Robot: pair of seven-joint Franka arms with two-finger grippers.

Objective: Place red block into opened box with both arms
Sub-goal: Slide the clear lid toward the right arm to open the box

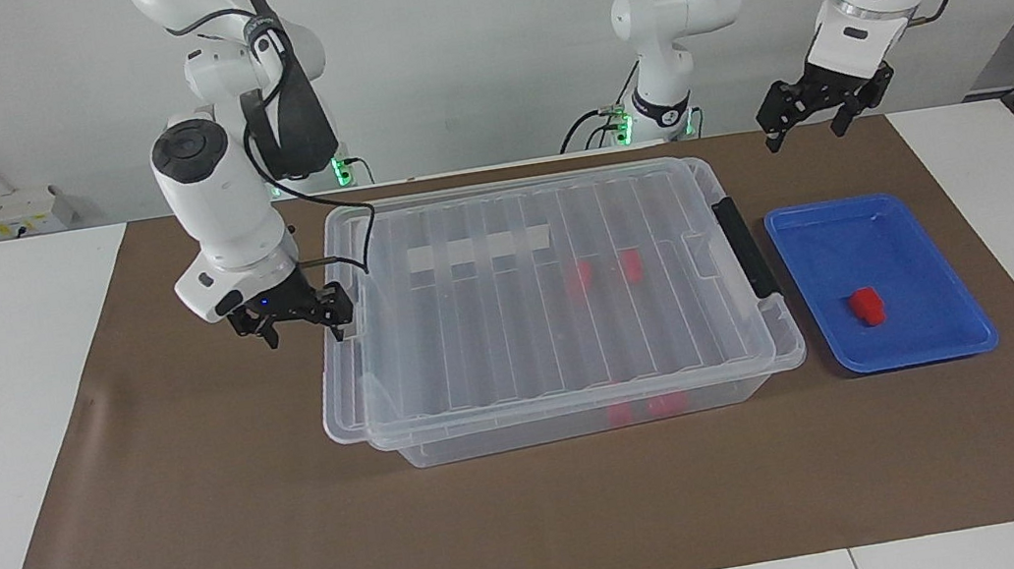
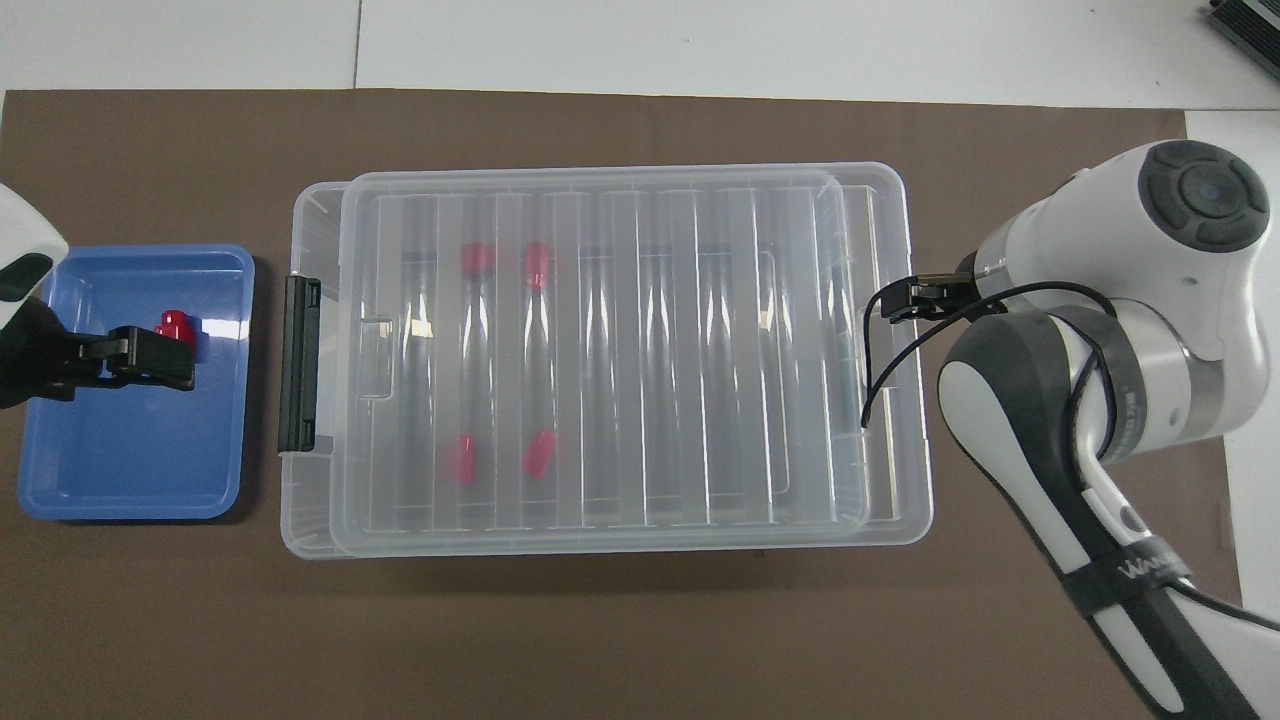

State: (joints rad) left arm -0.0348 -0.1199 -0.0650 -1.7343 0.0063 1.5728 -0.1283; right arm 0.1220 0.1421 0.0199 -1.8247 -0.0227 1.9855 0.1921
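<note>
Right gripper (image 1: 301, 317) is at the lid's (image 1: 529, 301) end edge, at the right arm's end of the box (image 1: 585, 417), one finger over the rim. Whether it clamps that edge cannot be told; its fingers stand wide apart. The lid sits offset on the box, overhanging the right arm's end and leaving a narrow strip of the box's rim uncovered at the latch (image 1: 746, 246) end. The lid is clear and ribbed, and through it shows a white tape strip (image 1: 480, 249) on the box, on the side nearer the robots; no writing can be read on the tape.

Left gripper (image 1: 824, 103) hangs high over the blue tray's end of the table. Its fingers are spread and hold nothing.

The red block (image 1: 866, 306) lies in the blue tray, apart from its walls. The tray sits just beside the box at the left arm's end of the table.

Four other red pieces (image 2: 500, 262) show through the lid inside the box.

Writing: white lettering on the right arm's black strap (image 2: 1135, 575) in the overhead view, apparently beginning "WAN", the rest not legible.
</note>
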